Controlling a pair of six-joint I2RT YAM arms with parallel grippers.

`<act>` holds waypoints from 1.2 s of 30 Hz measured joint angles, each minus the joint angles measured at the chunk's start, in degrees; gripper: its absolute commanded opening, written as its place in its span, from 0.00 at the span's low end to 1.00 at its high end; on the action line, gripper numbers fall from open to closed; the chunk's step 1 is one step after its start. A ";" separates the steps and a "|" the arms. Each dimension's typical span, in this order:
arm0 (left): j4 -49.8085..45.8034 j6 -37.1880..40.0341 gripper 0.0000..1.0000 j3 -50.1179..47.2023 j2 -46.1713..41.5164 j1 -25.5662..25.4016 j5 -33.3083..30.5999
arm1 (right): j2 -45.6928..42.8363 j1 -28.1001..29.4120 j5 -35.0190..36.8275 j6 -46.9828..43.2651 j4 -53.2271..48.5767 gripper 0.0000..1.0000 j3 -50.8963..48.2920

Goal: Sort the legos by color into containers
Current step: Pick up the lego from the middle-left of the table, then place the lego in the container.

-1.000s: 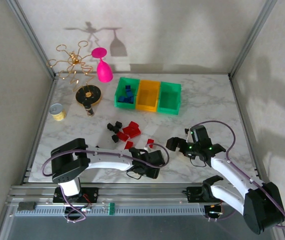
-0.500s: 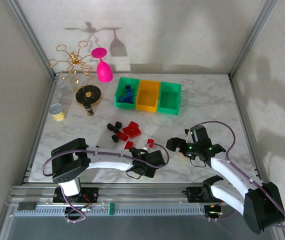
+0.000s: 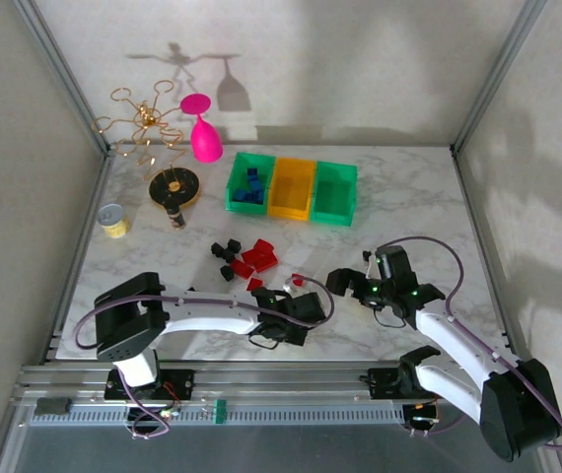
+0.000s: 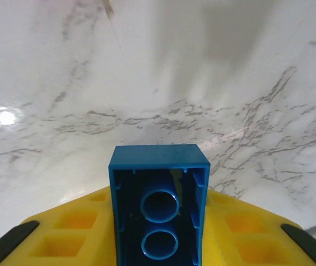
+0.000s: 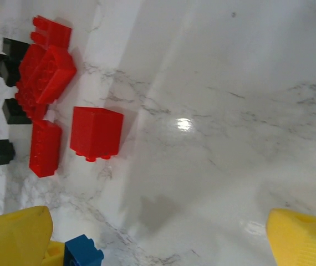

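Left wrist view: the left pincer (image 4: 159,246) is closed on a blue brick (image 4: 159,210), gripped between its yellow pads (image 4: 75,233) over the bench (image 4: 158,83). The right pincer (image 5: 158,235) stands wide open and empty. Red bricks (image 3: 257,258) and black bricks (image 3: 225,248) lie loose on the bench. Other blue bricks (image 3: 249,187) are in the left green bin (image 3: 246,207).

The legos (image 3: 258,256) are red, black and blue, containers (image 3: 293,192) green and orange, table (image 3: 409,197) white marble (grey-veined).
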 measured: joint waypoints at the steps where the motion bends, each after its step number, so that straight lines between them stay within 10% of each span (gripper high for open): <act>1: -0.55 0.15 0.31 0.26 -0.98 0.48 -0.59 | 0.00 0.02 -0.39 -0.02 0.52 0.99 0.13; 18: -5.66 8.92 0.32 10.73 -10.69 24.24 -13.77 | 11.85 5.92 -0.37 0.26 13.90 0.99 8.85; 36: 3.58 16.37 0.32 35.78 21.90 42.64 -15.63 | 15.02 5.97 7.26 1.49 15.34 0.99 13.33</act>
